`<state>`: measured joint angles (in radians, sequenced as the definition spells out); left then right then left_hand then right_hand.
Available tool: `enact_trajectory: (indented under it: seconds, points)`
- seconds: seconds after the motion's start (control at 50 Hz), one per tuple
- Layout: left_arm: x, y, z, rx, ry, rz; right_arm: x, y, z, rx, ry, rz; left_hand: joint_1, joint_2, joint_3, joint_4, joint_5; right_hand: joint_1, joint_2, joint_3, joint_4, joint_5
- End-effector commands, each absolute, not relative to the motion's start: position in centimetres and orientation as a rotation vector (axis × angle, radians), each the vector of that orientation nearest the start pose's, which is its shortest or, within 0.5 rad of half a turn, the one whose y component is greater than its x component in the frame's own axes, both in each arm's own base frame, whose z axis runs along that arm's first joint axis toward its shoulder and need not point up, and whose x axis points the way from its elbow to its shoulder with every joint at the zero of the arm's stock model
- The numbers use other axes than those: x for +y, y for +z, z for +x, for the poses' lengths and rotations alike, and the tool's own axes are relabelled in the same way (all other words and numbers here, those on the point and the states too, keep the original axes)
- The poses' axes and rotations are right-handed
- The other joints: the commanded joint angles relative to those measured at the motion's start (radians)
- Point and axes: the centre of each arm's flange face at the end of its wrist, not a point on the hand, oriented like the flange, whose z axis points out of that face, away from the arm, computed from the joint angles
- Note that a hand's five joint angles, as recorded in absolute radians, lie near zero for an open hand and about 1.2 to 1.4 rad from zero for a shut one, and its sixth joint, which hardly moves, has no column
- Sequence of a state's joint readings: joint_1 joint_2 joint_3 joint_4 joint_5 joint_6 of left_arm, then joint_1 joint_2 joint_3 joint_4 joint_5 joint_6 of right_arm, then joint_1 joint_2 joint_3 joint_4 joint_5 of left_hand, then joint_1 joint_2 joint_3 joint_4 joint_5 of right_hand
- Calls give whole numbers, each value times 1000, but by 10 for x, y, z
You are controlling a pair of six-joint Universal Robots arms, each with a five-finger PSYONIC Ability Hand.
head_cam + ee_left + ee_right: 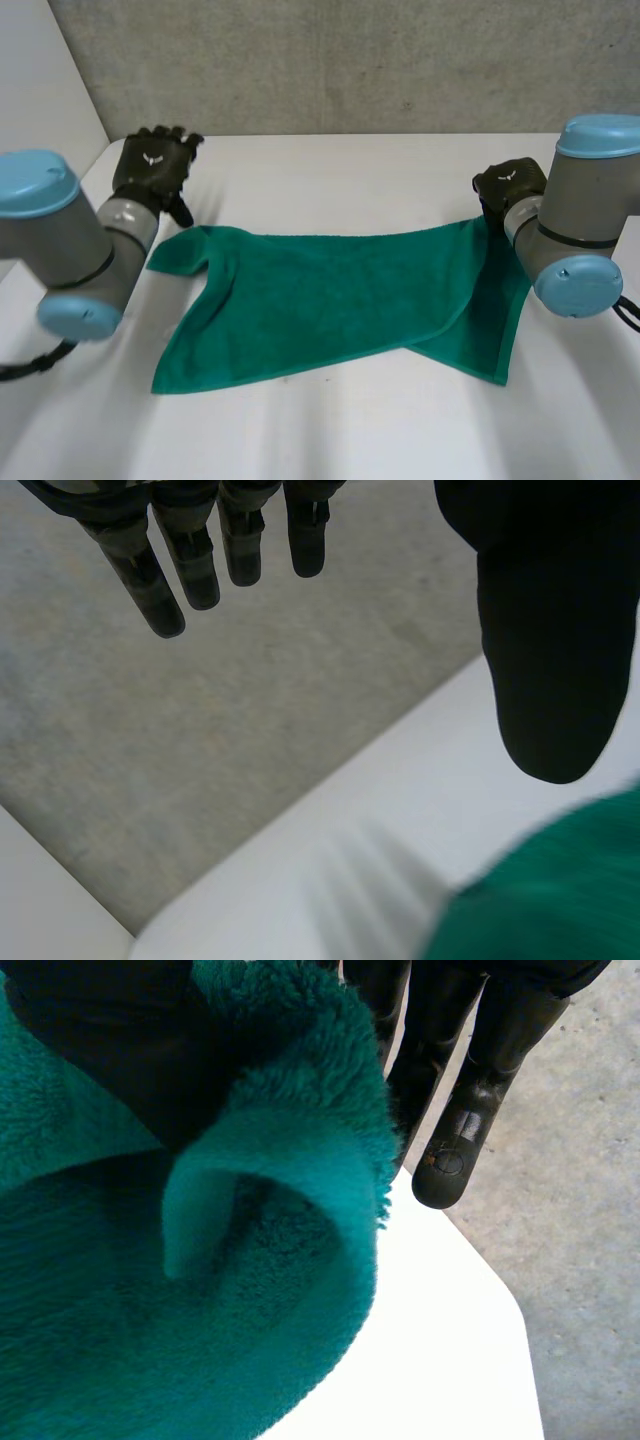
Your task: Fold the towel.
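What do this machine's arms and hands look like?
The left arm and right arm are thick grey tubes with round light-blue caps. The left hand and right hand are black and glove-like, each with a small white emblem on its back.

White table [330, 430]; grey concrete wall [350, 60] behind; white panel [40, 80] alongside.

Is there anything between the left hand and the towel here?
Only bare white table, seen in the left wrist view between the thumb of the left hand and the towel.
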<state>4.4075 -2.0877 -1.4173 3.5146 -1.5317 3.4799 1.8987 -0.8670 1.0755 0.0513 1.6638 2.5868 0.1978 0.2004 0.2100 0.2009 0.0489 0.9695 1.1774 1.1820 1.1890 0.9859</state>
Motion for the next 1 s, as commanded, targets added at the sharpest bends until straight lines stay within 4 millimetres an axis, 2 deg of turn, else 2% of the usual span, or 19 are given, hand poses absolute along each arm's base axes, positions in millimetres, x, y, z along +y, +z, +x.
enact_trajectory:
  seconds: [0.02,0.04,0.06,0.14,0.24,0.28,0.36,0.52,0.72,1.0]
  points:
    - [-245,198,-250,2264,-2086,942,-358,180,250,2485,-1973,-1070,30,28,18,27,5,427,219,214,207,236]
    - [-236,197,-250,2275,-2079,964,-357,180,250,2485,-1972,-1070,30,28,18,27,5,427,219,214,207,236]
    - [-218,193,-249,2306,-2041,1006,-356,180,249,2486,-1970,-1070,39,37,27,36,13,427,219,214,207,236]
    - [-184,180,-245,2392,-1930,1094,-350,177,247,2487,-1965,-1070,101,98,89,98,75,427,219,214,207,236]
    - [-165,168,-245,2451,-1827,1157,-346,173,247,2485,-1962,-1076,101,98,89,98,75,427,219,214,207,236]
    - [-165,165,-245,2457,-1814,1159,-344,170,246,2489,-1953,-1079,107,104,95,104,81,427,219,214,207,236]
    - [-173,147,-246,2499,-1717,1149,-342,166,246,2493,-1942,-1084,130,128,118,127,105,427,219,214,207,236]
    - [-197,126,-241,2518,-1613,1051,-340,162,246,2498,-1932,-1093,148,145,136,145,122,427,219,214,207,236]
    - [-212,120,-240,2488,-1670,999,-339,162,245,2491,-1944,-1099,242,239,230,239,216,427,219,214,207,236]
    - [-216,111,-240,2439,-1643,1054,-336,160,246,2492,-1938,-1111,248,245,235,245,222,427,219,214,207,236]
